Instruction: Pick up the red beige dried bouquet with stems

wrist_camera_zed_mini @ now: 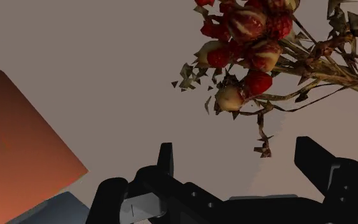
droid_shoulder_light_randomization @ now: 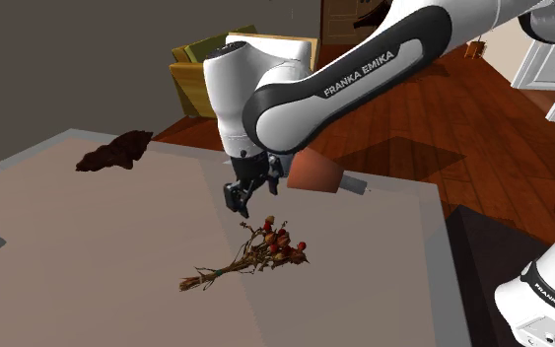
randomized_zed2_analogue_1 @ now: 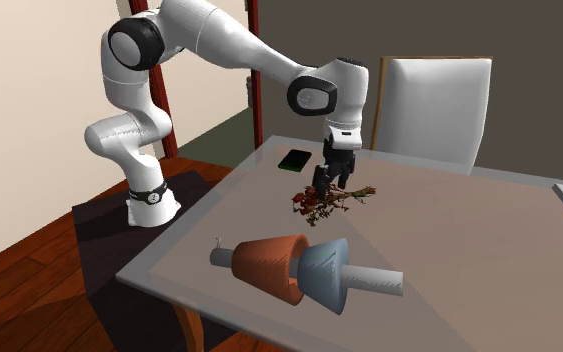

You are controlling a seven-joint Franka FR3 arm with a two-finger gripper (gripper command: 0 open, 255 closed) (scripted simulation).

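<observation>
The dried bouquet is laid flat on the grey table, at about five o'clock of the gripper in the shoulder view, with its stems turned toward eight o'clock from the red and beige heads. The gripper is held low over the table beside those heads, its fingers spread apart with nothing clasped between them. A rust-coloured cone is seen at about two o'clock of the gripper in the shoulder view.
</observation>
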